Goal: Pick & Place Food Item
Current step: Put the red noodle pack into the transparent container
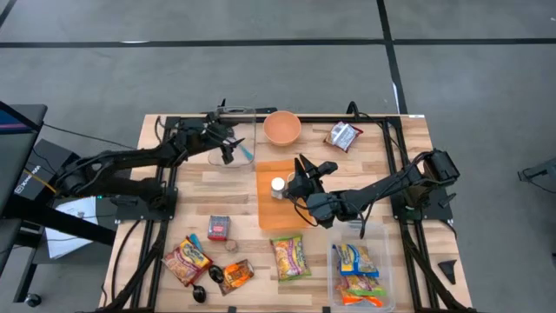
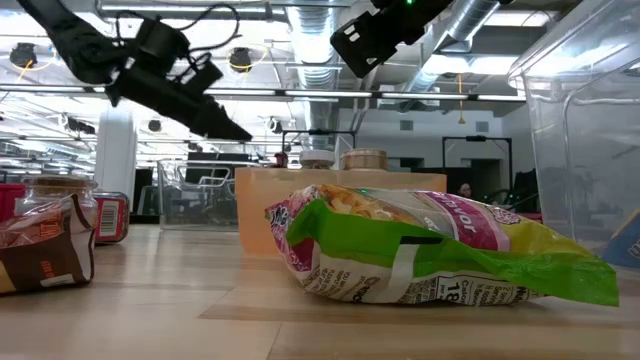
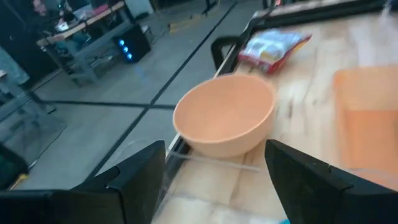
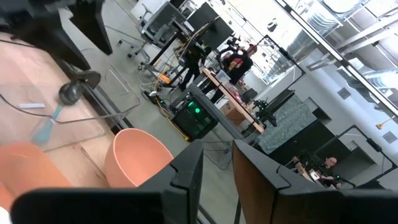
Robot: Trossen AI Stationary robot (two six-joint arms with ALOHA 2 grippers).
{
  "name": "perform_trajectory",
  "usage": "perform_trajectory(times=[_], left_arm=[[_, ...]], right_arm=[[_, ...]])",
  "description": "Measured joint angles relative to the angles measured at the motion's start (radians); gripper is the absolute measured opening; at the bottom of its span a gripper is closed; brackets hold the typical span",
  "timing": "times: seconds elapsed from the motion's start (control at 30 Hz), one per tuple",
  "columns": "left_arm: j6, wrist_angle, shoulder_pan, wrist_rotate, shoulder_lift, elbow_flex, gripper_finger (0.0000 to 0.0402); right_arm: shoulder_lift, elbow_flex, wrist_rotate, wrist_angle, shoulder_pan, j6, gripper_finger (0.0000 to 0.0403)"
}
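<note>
You are looking at a pale butcher-block wooden tabletop (image 1: 234, 196), its planks smooth with a faint sheen. A matt, smooth salmon-orange plastic bowl (image 1: 282, 127) sits at the far edge. Beside it is a clear, glossy plastic container (image 1: 233, 139), see-through enough to show the wood beneath. A flat orange plastic cutting board (image 1: 276, 209) looks dull and even. The green-and-pink crinkled foil snack bag (image 2: 440, 255) is shiny and creased. A red-and-silver foil packet (image 1: 343, 136) glints. Both arms, with the left gripper (image 1: 228, 149) and the right gripper (image 1: 302, 169), are matt black. The grey floor (image 1: 261, 74) looks like smooth concrete.
</note>
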Motion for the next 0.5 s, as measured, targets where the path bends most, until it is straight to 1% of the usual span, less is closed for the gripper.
perform_trajectory(times=[0.1,0.27,0.5], left_arm=[[-0.002,0.000,-0.009,0.043,-0.066,-0.023,0.0271],[-0.011,-0.009,-0.026,0.076,-0.178,-0.047,0.0270],[-0.012,-0.117,-0.078,0.099,-0.322,-0.058,0.0269]], right_arm=[[0.000,0.000,0.000,0.000,0.000,0.000,0.0082],[0.000,0.000,0.000,0.000,0.000,0.000,0.0082],[0.000,0.000,0.002,0.000,0.000,-0.003,0.0082]])
